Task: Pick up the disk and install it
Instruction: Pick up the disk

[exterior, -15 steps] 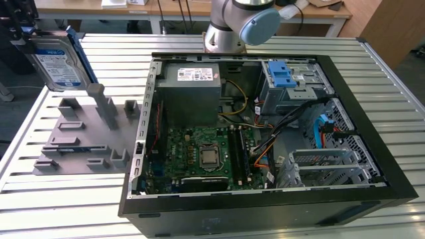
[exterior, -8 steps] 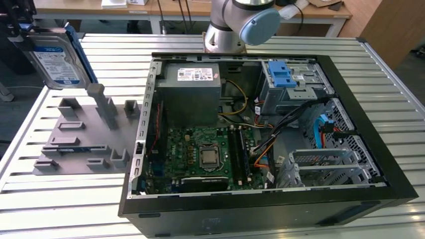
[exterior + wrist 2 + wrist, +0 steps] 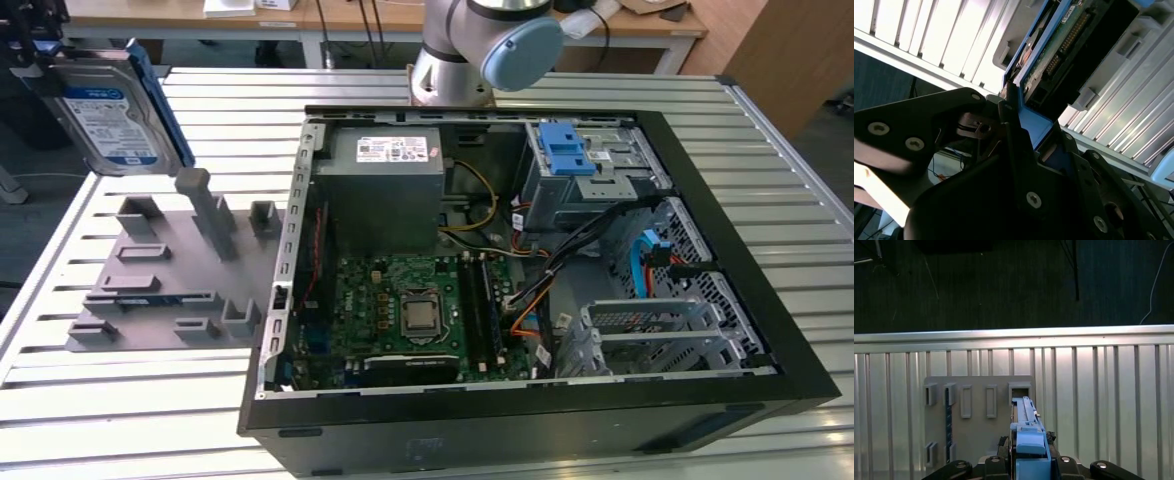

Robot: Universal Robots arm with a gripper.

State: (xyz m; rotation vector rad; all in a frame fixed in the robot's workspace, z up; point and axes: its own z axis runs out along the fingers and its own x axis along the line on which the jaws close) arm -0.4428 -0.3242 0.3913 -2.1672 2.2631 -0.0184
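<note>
Now the hand [image 3: 1029, 462] grips the disk [image 3: 112, 112] over the grey holder [image 3: 158, 272]

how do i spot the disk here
Find the open computer case, then the grey fixture plate beside it on the exterior view's left. At that plate's far end, the disk stands on edge in the jaws: silver, white-and-blue label, blue frame.

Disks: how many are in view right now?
1. The disk is in the gripper above the grey fixture, at the exterior view's left; the drive cage could hide others.
</note>
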